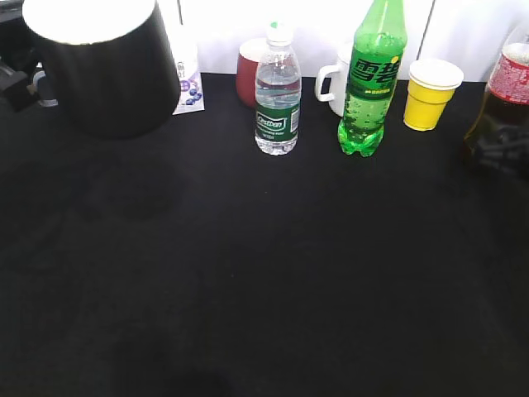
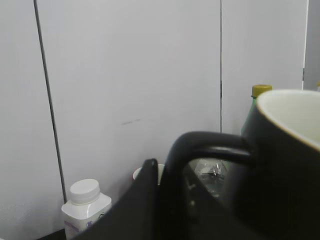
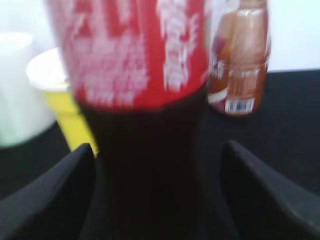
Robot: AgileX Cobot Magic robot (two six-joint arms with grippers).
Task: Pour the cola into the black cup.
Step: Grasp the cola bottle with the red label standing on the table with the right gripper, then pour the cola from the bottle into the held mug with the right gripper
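Left gripper (image 2: 165, 200) clamped on the handle of the black cup (image 1: 103, 70), mug raised off the table (image 1: 264, 289) with mouth up, presumably to bring it toward the bottle for the pour. Far right, cola (image 3: 145, 115) standing upright between the spread fingers (image 3: 55, 195) of the right gripper (image 3: 155, 200), jaws wide with gaps either side, not yet gripping, though blur hides any light contact.

"Cestbon" on water bottle (image 1: 277, 99)
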